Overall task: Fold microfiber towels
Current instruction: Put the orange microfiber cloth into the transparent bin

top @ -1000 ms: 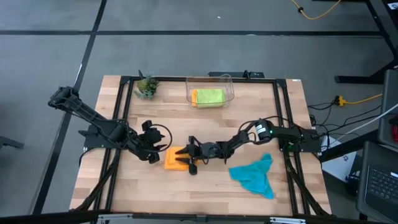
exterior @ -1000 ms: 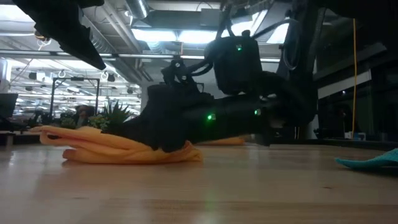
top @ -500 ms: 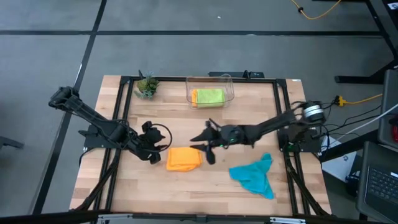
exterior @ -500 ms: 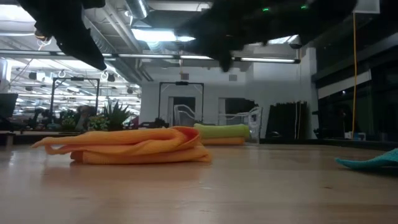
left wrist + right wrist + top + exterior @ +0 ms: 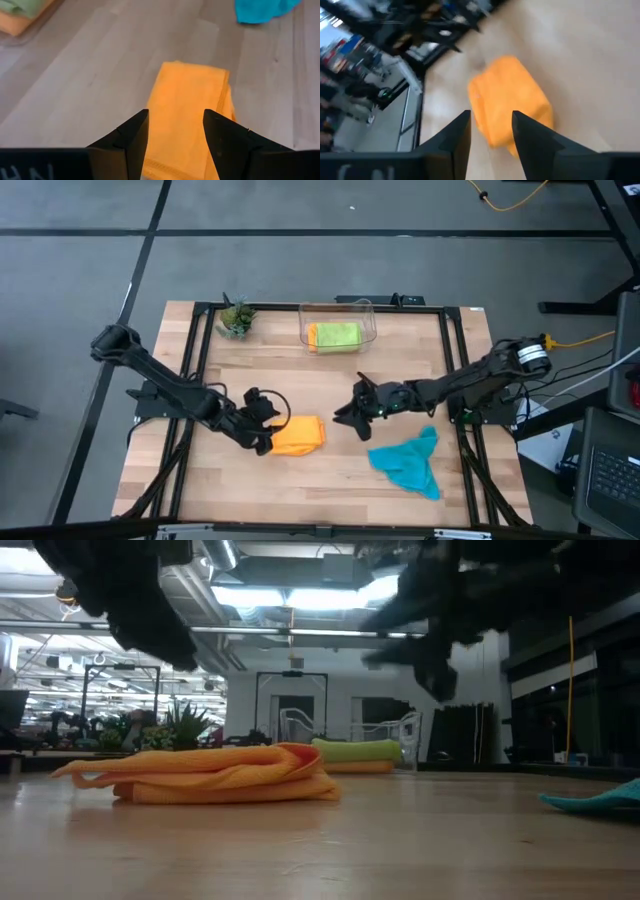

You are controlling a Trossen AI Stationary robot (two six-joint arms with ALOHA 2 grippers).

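High view first, from the left: my left claw (image 5: 266, 428) hangs above the near-left edge of the folded orange towel (image 5: 298, 436), jaws parted and holding nothing. In the left wrist view my two fingers (image 5: 131, 140) stand apart with the towel's short edge between and just beyond them, so I judge I am lined up to take that edge or press it flat, not yet gripping. The towel lies on the worktop (image 5: 330, 390) as a neat rectangle of layers; the low view shows it stacked flat with one loose corner sticking out at its left end, which is likely why the left claw is there.

Behind it, the clear bin (image 5: 338, 325) holds a green towel (image 5: 335, 335) on another orange one (image 5: 355, 767), folded and stowed out of the way. A small plant (image 5: 236, 318) stands left of the bin.

Right of the orange towel, my right claw (image 5: 355, 412) hangs above the worktop, well clear of the cloth, jaws parted and empty. Its wrist view looks down on the orange towel from a height, so I take it as stepped back to give the left claw room.

Farthest right, the teal towel (image 5: 410, 463) lies crumpled and unfolded near the front edge, waiting its turn.
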